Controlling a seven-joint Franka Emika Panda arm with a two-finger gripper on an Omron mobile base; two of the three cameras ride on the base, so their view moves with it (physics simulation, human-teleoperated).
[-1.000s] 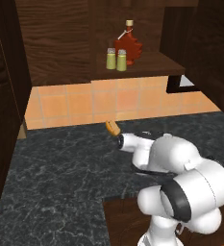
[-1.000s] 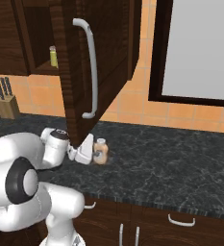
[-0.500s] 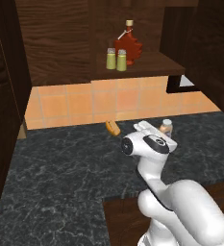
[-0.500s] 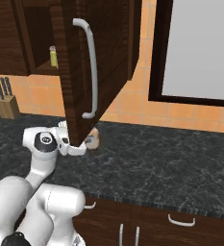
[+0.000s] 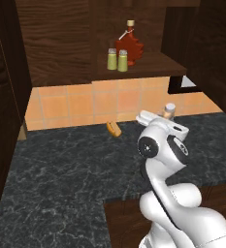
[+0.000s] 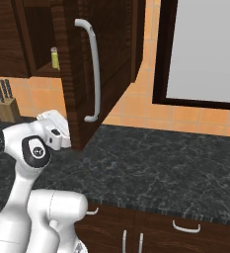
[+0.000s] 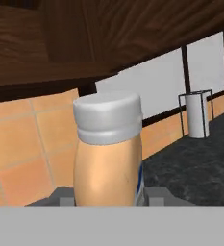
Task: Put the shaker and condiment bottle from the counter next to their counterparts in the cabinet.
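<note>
My gripper (image 5: 167,117) is shut on the condiment bottle (image 5: 169,109), a peach-tan bottle with a pale grey cap, held upright above the black counter (image 5: 61,164). In the hand view the condiment bottle (image 7: 108,153) stands between the fingertips (image 7: 154,194), just under the cabinet's underside. On the dark wood cabinet shelf (image 5: 153,65) two yellow-green shakers (image 5: 112,59) (image 5: 122,60) stand side by side in front of the red maple-leaf bottle (image 5: 130,46). In the right base view the open door hides the bottle, and one shaker (image 6: 54,58) shows on the shelf.
The open cabinet door (image 6: 106,59) with its long grey handle (image 6: 90,74) hangs just right of my hand. A small orange item (image 5: 113,128) lies on the counter by the tiled wall. A knife block (image 6: 7,106) and a paper towel holder (image 7: 197,113) stand further off.
The arm has risen off the counter with the condiment bottle, carrying it up and back toward the cabinet; in the right base view the bottle has slipped behind the door.
</note>
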